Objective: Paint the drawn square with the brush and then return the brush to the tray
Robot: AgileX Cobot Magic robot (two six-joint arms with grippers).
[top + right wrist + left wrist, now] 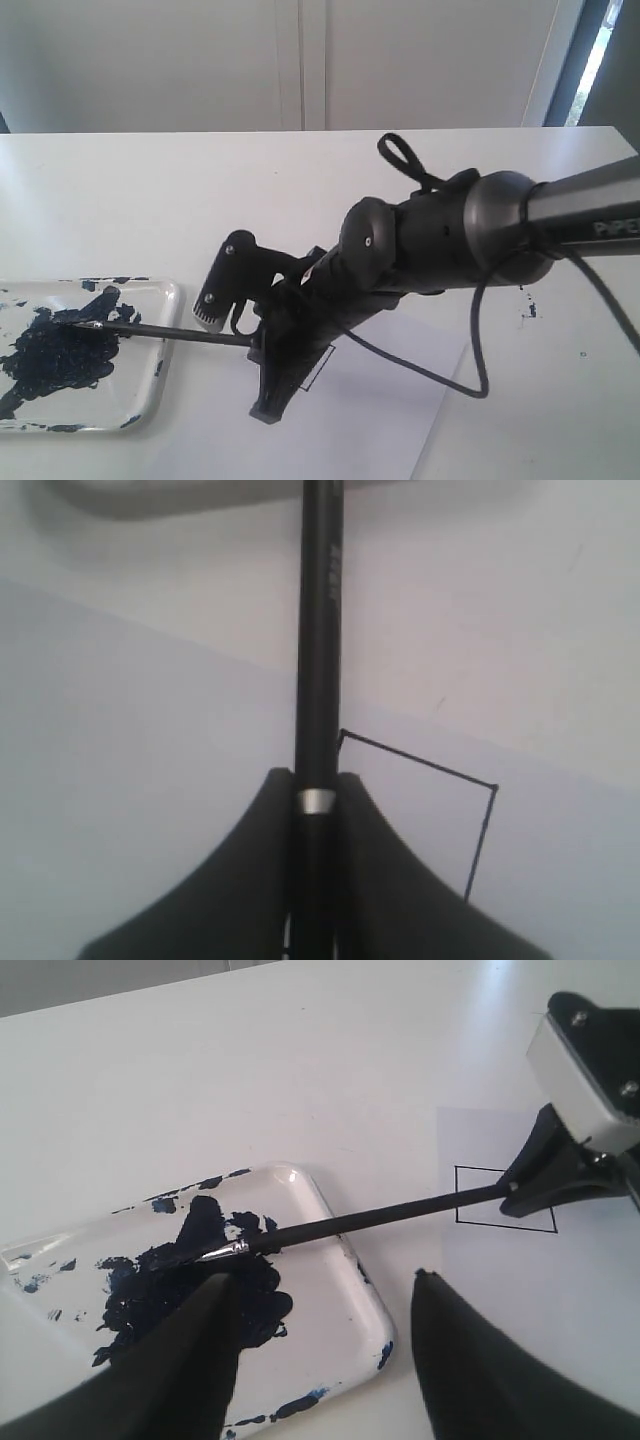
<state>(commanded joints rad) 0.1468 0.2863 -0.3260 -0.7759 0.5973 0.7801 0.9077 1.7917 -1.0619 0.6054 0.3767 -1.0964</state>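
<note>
The right arm comes in from the right edge of the exterior view and slants down towards the centre, its wrist bent over the paper sheet [380, 410]. The right gripper [262, 345] is clamped on the brush [190, 335], fingers pressed to either side of the handle just by a silver band. From there the brush runs left to the tray [168, 300] at the lower left, its tip resting in the navy paint. The arm hides most of the drawn square in that view; the left wrist view shows the drawn square [485, 1215] as a thin black outline, white inside, under the right gripper. The left gripper [320, 1278] stands apart and empty, seemingly above the tray's edge. A black cable [470, 340] loops below the arm. Grey lettering [612, 228] at the right edge reads "PiPE", cut off.
</note>
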